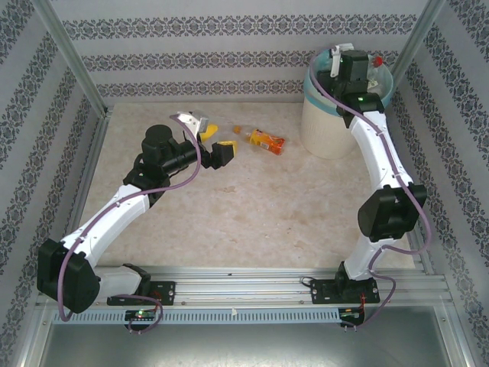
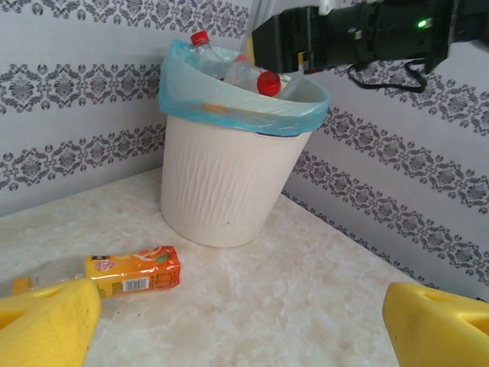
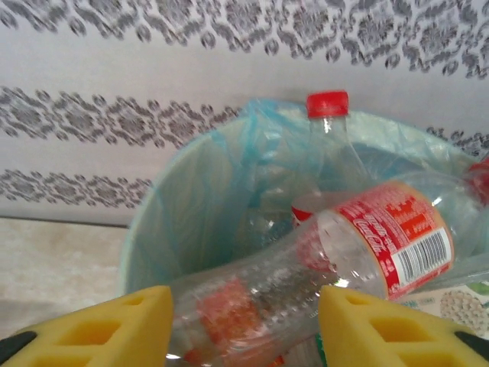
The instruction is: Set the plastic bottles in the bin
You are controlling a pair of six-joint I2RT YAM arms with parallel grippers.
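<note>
One orange-labelled bottle (image 1: 263,141) lies on marbled tabletop (image 1: 252,206) between patterned walls (image 1: 229,30).

A clear bottle (image 3: 382,237) in the bin (image 3: 145,229) carries a red label with white Coca-Cola script and a white barcode panel, its digits too small to read. The orange-labelled bottle (image 2: 134,273) on the table (image 2: 306,290) shows a barcode and a small logo, both illegible.

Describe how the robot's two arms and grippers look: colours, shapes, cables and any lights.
Both the left arm and right arm have white links joined by black joint housings, with a lilac cable looping along each. A green light glows near the right wrist. The left gripper and right gripper carry blocky yellow fingers with moulded recesses.
</note>
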